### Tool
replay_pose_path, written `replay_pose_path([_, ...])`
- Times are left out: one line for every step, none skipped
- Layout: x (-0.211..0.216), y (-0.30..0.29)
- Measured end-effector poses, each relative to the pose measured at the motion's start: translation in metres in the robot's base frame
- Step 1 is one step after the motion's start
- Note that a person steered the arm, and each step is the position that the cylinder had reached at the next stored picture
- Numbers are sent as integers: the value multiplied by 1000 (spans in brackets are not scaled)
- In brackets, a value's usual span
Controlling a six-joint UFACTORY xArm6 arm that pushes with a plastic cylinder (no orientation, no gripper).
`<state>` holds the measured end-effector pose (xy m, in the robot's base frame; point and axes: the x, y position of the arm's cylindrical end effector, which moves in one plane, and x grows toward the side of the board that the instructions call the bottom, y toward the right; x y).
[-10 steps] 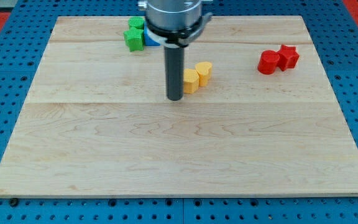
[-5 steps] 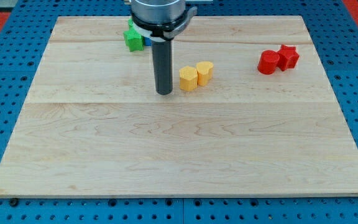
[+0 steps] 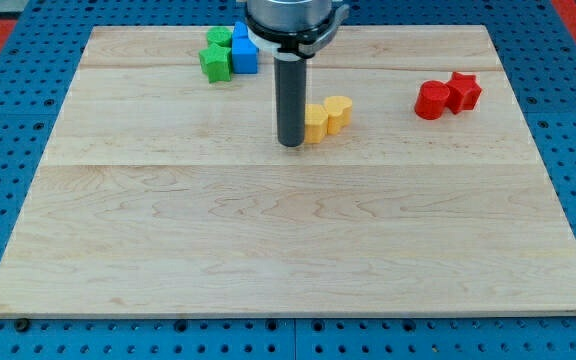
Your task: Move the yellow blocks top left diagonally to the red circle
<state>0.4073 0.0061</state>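
Two yellow blocks sit side by side above the board's middle: a yellow hexagon-like block (image 3: 316, 124) on the left and a rounder yellow block (image 3: 338, 113) touching it on the upper right. My tip (image 3: 290, 143) stands at the left side of the left yellow block, touching it and partly hiding it. The red circle (image 3: 431, 101) lies at the view's upper right, with a red star (image 3: 463, 91) touching its right side. The yellow blocks are well to the left of the red circle.
A green block (image 3: 215, 61) with a second green block (image 3: 219, 38) behind it and a blue block (image 3: 244, 52) stand clustered at the view's top, left of the rod. The wooden board (image 3: 288, 240) lies on a blue pegboard.
My tip swung left away from the yellow blocks, then came back right against them. The yellow pair has shifted a little to the right. The red and green blocks have not moved.
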Motion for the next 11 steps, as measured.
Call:
replay_pose_path([-2,8])
replay_pose_path([-9,15])
replay_pose_path([-18,20])
replay_pose_path([-25,34])
replay_pose_path([-36,42])
replay_pose_path([-51,45])
replay_pose_path([-60,54])
replay_pose_path([-65,66])
replay_pose_path([-68,77])
replay_pose_path([-68,85])
replay_pose_path([-38,77])
